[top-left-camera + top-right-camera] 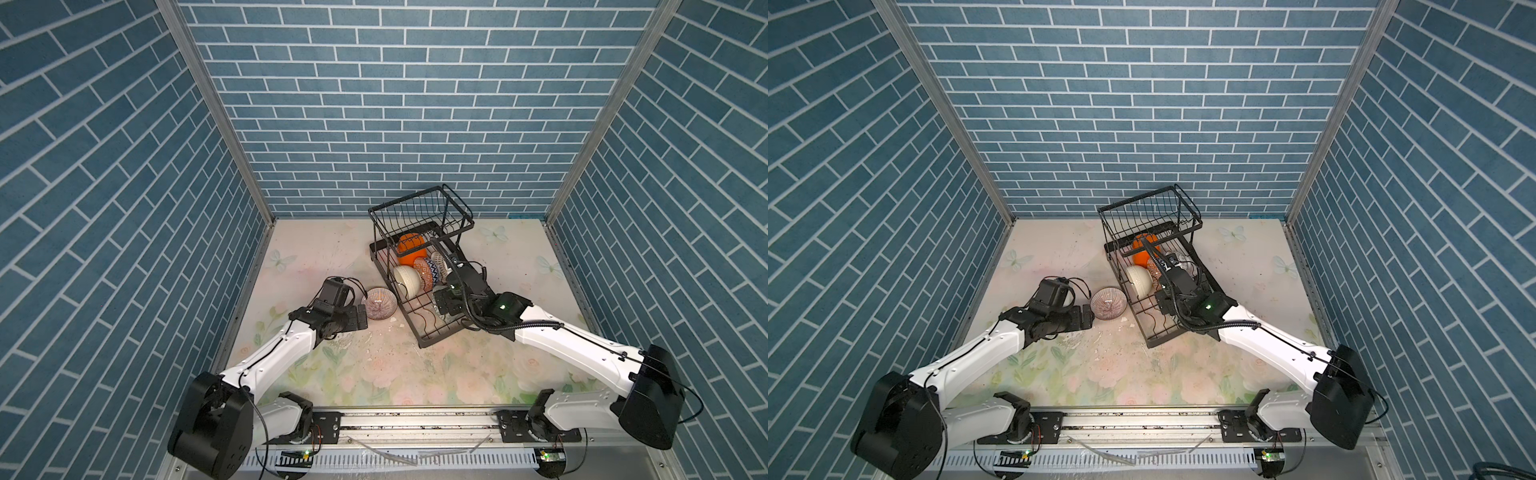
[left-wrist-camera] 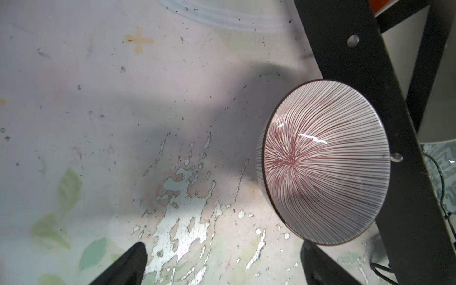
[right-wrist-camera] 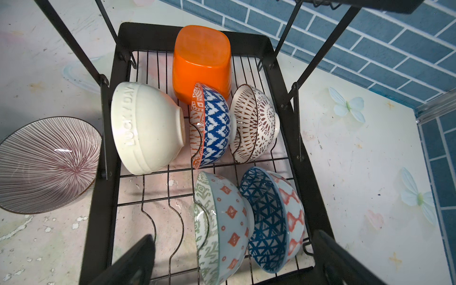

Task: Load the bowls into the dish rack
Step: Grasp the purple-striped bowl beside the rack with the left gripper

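Six bowls sit in the lower tray of the dish rack [image 3: 102,222]. Between the fingers of the right gripper [image 3: 234,237], which is spread wide and empty, stand a grey-green diamond bowl [image 3: 222,227] and a blue lattice bowl [image 3: 271,219]. Beyond them are a cream bowl [image 3: 145,128], a blue zigzag bowl [image 3: 214,125] and a brown patterned bowl [image 3: 256,123]. Farthest is the orange square bowl [image 3: 202,59]. A striped bowl [image 2: 325,160] rests on the table [image 2: 98,98] just beside the rack. It is ahead and to the right of the left gripper [image 2: 223,246], which is fully spread and grips nothing, with one fingertip [image 2: 320,261] near the rim.
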### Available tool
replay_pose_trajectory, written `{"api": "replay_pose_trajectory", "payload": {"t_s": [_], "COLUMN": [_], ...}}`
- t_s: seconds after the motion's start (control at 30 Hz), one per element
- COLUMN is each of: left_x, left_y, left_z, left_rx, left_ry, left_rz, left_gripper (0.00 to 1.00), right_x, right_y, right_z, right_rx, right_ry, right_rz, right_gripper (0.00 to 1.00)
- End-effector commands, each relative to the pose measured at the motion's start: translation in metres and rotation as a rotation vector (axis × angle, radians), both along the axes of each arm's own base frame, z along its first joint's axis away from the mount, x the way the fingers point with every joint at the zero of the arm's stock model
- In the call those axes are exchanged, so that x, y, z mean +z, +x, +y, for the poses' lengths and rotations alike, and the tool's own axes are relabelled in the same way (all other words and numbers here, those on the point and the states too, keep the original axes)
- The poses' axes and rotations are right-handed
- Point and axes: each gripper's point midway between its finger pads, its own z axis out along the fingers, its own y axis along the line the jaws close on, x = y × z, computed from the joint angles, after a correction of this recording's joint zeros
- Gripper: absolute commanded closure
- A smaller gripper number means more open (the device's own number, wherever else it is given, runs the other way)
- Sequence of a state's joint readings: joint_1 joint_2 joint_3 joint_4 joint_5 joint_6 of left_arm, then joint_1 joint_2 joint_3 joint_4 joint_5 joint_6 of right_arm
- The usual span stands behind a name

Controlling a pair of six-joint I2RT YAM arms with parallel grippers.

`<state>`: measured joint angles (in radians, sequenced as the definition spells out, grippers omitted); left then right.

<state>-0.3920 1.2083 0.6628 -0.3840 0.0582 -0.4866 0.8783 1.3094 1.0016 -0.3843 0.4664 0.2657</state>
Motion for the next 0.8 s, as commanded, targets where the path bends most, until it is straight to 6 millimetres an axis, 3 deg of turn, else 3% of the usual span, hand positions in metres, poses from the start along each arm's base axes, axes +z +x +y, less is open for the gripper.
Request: {"api": "replay_pose_trajectory", "payload": {"t_s": [0.0, 0.27, 0.77], "left_x": [0.015, 0.017, -0.016], "left_y": [0.016, 0.035, 0.054], "left_z": [-0.006, -0.017, -0.029], "left_rx": [-0.001, -0.011, -0.01], "left_ry": [-0.013, -0.04, -0.032], "left_rz": [-0.026, -0.035, 0.048], "left_gripper": [0.02, 0.08, 0.49], "right_x": [0.011, 0.008, 0.002], "right_y": [0.004, 0.004, 0.003], "right_z": [0.003, -0.001, -0.002], "right_rx": [-0.028, -0.04, -0.043], "right_ry": [0.047, 0.034, 0.021], "right_rz": [-0.001, -0.005, 0.013], "right_gripper": [0.01, 0.01, 0.01]}}
